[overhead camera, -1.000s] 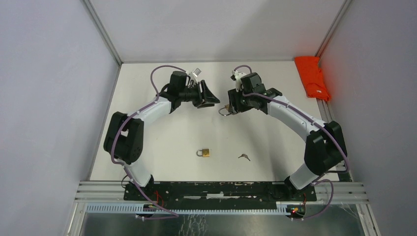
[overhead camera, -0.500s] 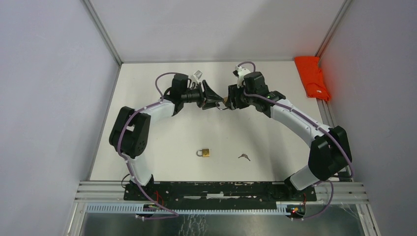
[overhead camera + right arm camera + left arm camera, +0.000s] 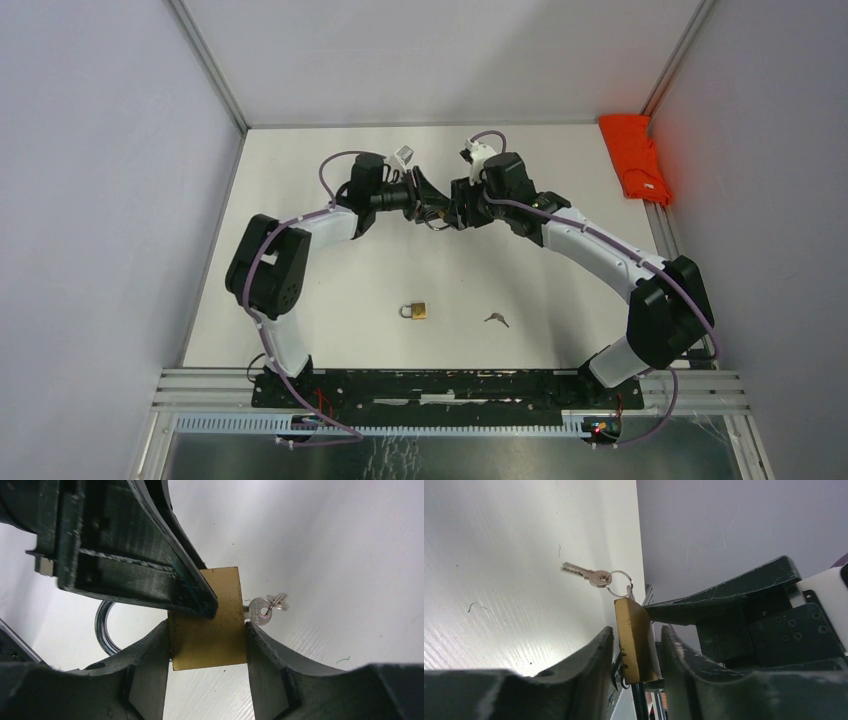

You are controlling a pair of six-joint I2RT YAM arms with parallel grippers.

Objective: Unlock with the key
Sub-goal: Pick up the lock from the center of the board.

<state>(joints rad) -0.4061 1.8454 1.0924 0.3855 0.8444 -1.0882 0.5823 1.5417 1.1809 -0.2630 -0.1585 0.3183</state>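
brass padlock [image 3: 210,635], scuffed, is up off the surface [image 3: 350,280], pinched by its edges in the right claw [image 3: 206,630]. silver key [image 3: 260,611] sits in its base. left claw [image 3: 636,632] straddles its flat faces; we cannot tell if it grips.

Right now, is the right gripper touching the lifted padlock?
Touching. The right wrist view shows the lifted padlock between both fingers of the right gripper, no gap on either side.
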